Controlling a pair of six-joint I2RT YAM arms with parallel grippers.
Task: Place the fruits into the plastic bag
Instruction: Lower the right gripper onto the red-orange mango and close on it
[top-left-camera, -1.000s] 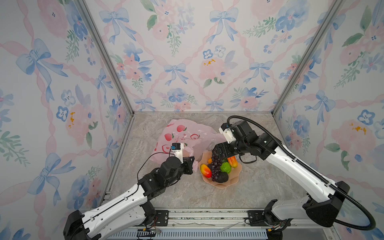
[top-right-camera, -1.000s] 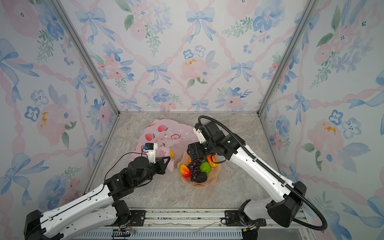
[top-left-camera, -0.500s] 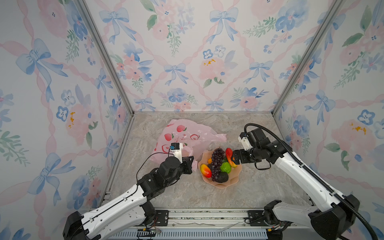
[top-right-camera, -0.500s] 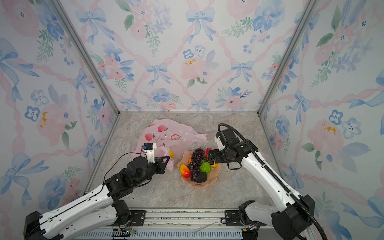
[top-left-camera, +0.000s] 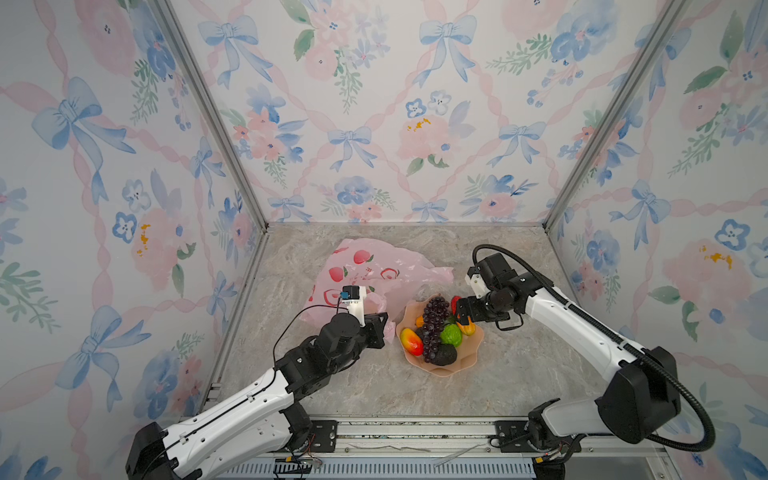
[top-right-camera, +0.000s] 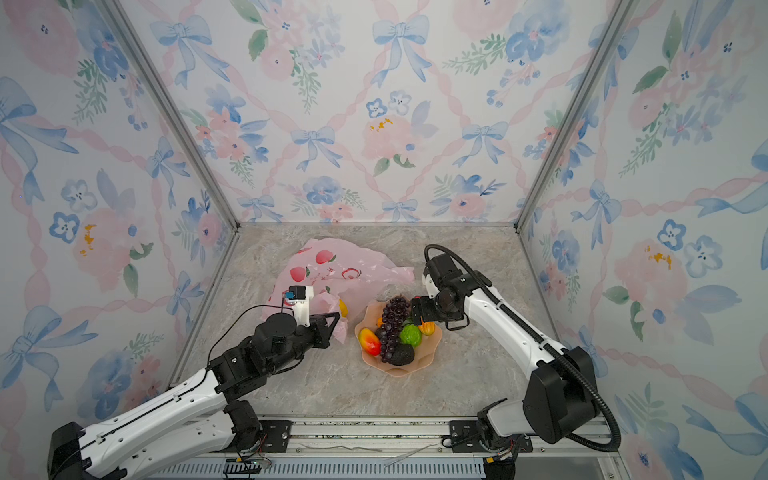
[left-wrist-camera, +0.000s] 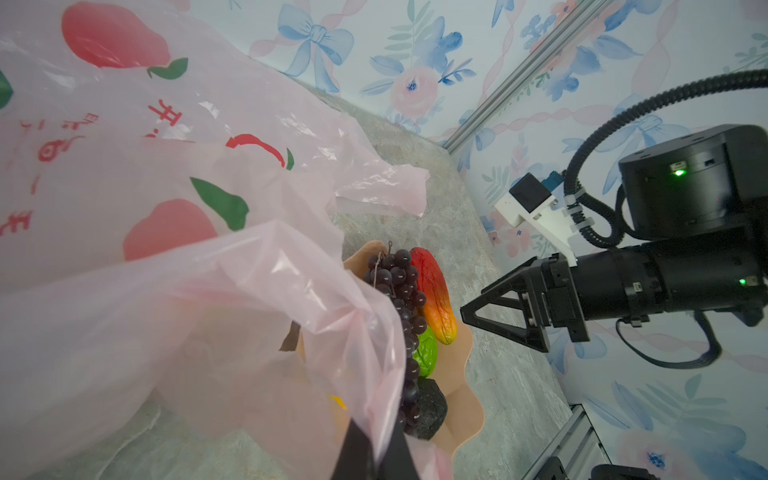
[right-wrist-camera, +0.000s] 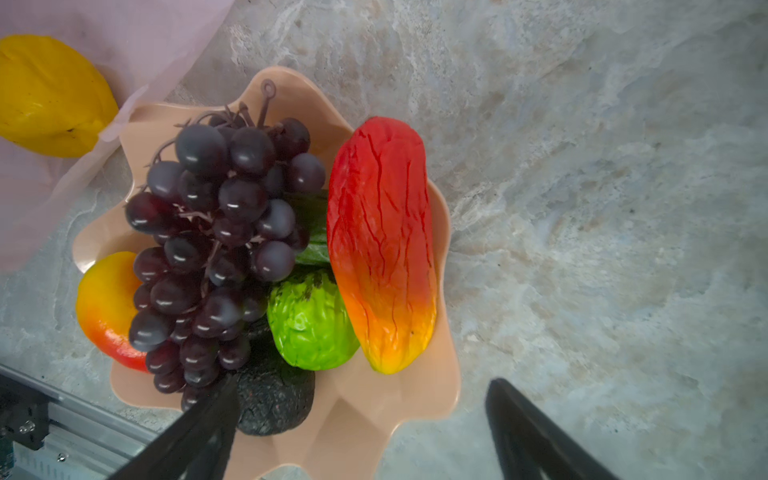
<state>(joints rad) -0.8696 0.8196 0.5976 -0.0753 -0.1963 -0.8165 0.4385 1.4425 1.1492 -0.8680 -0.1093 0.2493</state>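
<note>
Grapes top the bowl (right tool spread wide above).

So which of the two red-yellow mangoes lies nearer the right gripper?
The long, slender mango, just ahead of the open right gripper; the rounder mango sits beyond the grape bunch.

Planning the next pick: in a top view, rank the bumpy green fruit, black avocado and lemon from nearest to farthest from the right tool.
1. bumpy green fruit, in the bowl, right beside the right tool.
2. black avocado, at the bowl's front edge.
3. lemon, across at the plastic bag.
</note>
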